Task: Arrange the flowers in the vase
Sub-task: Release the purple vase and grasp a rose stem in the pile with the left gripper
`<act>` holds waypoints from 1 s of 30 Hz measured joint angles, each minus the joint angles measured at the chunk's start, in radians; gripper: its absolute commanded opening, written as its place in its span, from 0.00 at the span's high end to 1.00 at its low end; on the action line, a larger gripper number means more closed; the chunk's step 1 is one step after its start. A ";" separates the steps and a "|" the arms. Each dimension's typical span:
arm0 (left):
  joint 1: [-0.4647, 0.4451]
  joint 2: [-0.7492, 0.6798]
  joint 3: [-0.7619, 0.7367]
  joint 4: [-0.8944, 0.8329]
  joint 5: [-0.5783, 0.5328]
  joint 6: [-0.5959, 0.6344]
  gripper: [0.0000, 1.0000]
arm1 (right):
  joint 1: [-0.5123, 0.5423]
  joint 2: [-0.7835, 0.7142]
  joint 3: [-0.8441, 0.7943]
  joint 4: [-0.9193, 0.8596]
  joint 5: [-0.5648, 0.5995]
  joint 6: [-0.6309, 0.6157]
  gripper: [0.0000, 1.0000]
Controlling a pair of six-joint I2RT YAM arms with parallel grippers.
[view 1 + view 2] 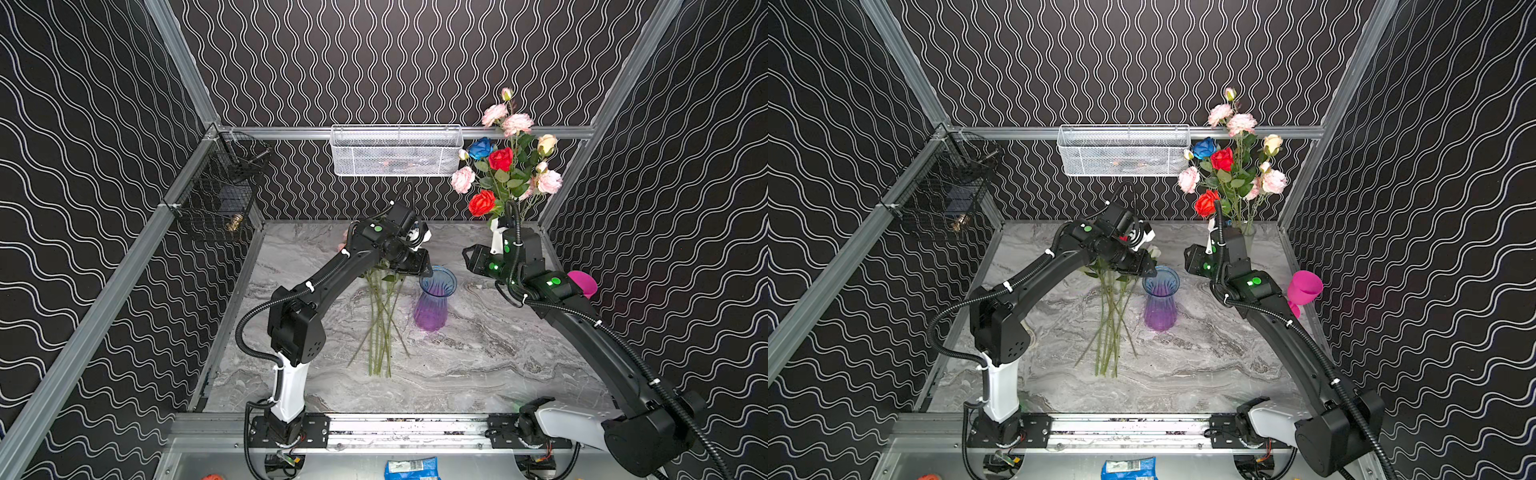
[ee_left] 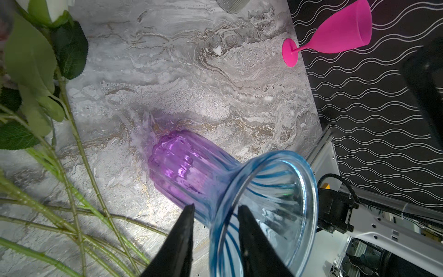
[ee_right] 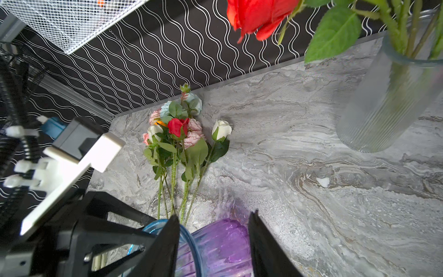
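Noted left gripper [image 2: 216,207] parted astride empty purple vase [image 1: 432,307] rim, right gripper [image 3: 215,214] open, seemingly clear; flowers [image 3: 178,128] flat at table [image 1: 478,365] centre, none inserted.

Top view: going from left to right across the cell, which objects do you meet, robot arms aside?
Black wire basket → loose flowers → purple-and-blue vase → standing bouquet → pink goblet.

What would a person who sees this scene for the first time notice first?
The bright bouquet of red, blue and pink blooms, standing in a clear vase at the far right corner, catches the eye first. Next comes the purple and blue vase in the middle of the table, with the left pincer astride its rim and loose flowers lying beside it.
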 measured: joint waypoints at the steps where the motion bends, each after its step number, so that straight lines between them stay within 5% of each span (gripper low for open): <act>1: 0.005 -0.003 0.003 0.000 0.008 0.004 0.62 | 0.000 0.000 0.004 0.000 0.000 0.000 0.51; 8: 0.158 -0.281 -0.132 0.098 0.012 0.003 0.56 | 0.000 -0.022 0.014 -0.003 -0.002 -0.003 0.52; 15: 0.230 -0.811 -0.824 0.453 -0.189 -0.090 0.45 | 0.021 -0.102 -0.039 0.040 -0.048 -0.010 0.57; 20: 0.251 -0.730 -1.095 0.556 -0.246 -0.159 0.48 | 0.062 -0.152 -0.114 0.073 -0.072 -0.008 0.62; 30: 0.259 -0.426 -1.105 0.814 -0.187 -0.208 0.58 | 0.094 -0.187 -0.246 0.108 -0.082 0.007 0.65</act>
